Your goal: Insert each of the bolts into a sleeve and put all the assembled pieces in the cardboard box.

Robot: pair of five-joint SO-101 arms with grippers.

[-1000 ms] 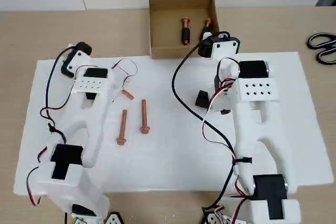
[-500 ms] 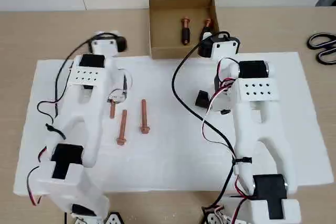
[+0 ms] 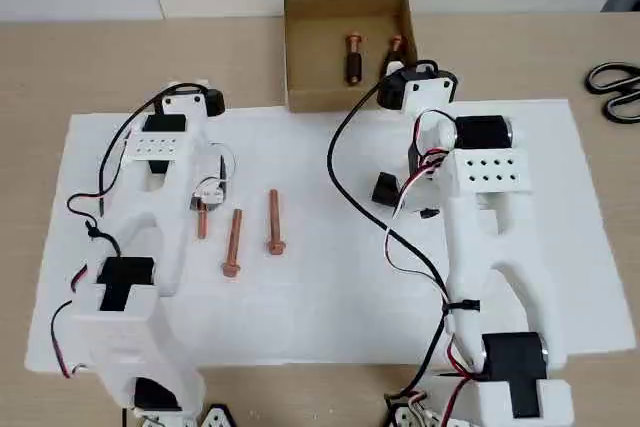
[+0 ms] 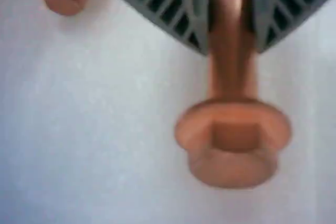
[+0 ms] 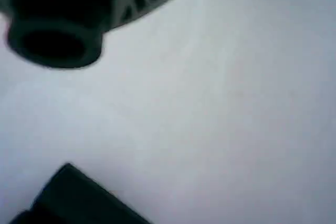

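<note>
My left gripper (image 4: 231, 30) is shut on the shaft of a copper bolt (image 4: 233, 140), head pointing away from the fingers, just above the white mat. In the high view that bolt (image 3: 202, 219) hangs under the left arm, left of two loose bolts (image 3: 232, 242) (image 3: 274, 221) lying on the mat. My right gripper (image 3: 405, 177) holds a black sleeve (image 5: 52, 45) with its open end showing; from above the sleeve (image 3: 386, 189) sits left of the right arm. The cardboard box (image 3: 300, 57) at the back holds two assembled pieces (image 3: 353, 59) (image 3: 394, 49).
A second black piece (image 5: 79, 200) lies on the mat close to the right gripper, seen from above by the right arm (image 3: 428, 213). Scissors (image 3: 615, 87) lie at the far right of the table. The white mat (image 3: 330, 307) has free room in front.
The left arm swung over the bolt near the mat's middle left, and the bolt has travelled with the gripper toward the front left. The right arm has stayed still.
</note>
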